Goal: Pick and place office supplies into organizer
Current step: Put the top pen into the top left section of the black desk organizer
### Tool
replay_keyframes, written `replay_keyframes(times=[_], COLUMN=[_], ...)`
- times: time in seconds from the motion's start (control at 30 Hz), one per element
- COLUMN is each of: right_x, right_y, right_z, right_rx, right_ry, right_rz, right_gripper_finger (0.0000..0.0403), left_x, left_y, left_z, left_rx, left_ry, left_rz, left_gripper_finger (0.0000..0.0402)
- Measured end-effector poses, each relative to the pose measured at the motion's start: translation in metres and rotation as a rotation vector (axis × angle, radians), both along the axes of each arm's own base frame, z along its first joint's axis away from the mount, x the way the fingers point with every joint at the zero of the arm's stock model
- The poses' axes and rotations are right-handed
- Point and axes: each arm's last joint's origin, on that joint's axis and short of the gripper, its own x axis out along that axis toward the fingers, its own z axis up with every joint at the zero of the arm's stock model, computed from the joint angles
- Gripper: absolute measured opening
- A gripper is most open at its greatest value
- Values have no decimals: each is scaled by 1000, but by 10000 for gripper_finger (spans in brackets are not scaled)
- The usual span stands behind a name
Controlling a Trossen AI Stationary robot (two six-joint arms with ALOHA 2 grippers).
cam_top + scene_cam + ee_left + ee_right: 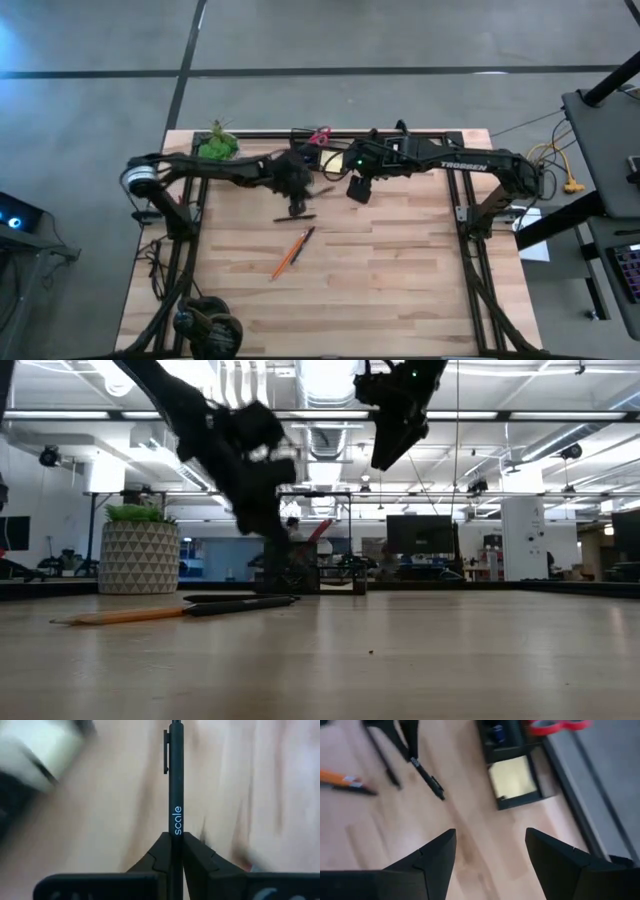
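One organizer (318, 158), black, stands at the table's (400, 280) 12 o'clock edge, one yellow pad (514, 776) and red-handled scissors (320, 135) inside. Left gripper (175, 851) pinches one black pen (174, 795) lettered "scale". One pencil (285, 260) and two pens (303, 238) lie centrally. Right gripper (490, 852), partly open, holds nothing.

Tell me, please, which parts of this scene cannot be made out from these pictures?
- Black rectangular organizer: its top is cut off by the right wrist view's edge; blurred in the low view.
- Black pen marked "scale": its lower end is hidden between the left gripper fingers.
- Red-handled scissors: blades out of frame.
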Motion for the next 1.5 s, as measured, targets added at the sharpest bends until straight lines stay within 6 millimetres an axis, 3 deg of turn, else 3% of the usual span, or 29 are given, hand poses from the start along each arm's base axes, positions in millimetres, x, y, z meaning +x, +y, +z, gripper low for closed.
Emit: replay_keyframes(times=[0.13,0.27,0.47,0.63,1.03,1.5], right_x=[-8,-13,-10,-8,-8,-11], right_y=[-1,-2,-3,-4,-4,-6], right_z=[12,25,33,29,28,27], right_rx=[-51,-74,-79,-75,-61,-89], right_ry=[-50,-134,-230,-215,-222,-181], right_rz=[-77,-126,-141,-143,-166,-164], right_gripper_finger=[230,230,230,230,230,230], left_x=[-4,-10,-18,-16,-7,-24], left_y=[5,30,87,117,128,113], left_z=[37,62,56,42,-7,0], left_rx=[112,246,323,365,356,285], left_ry=[-181,-335,-380,-451,-325,-162], left_rz=[167,371,561,525,456,443], left_gripper_finger=[9,8,8,8,8,35])
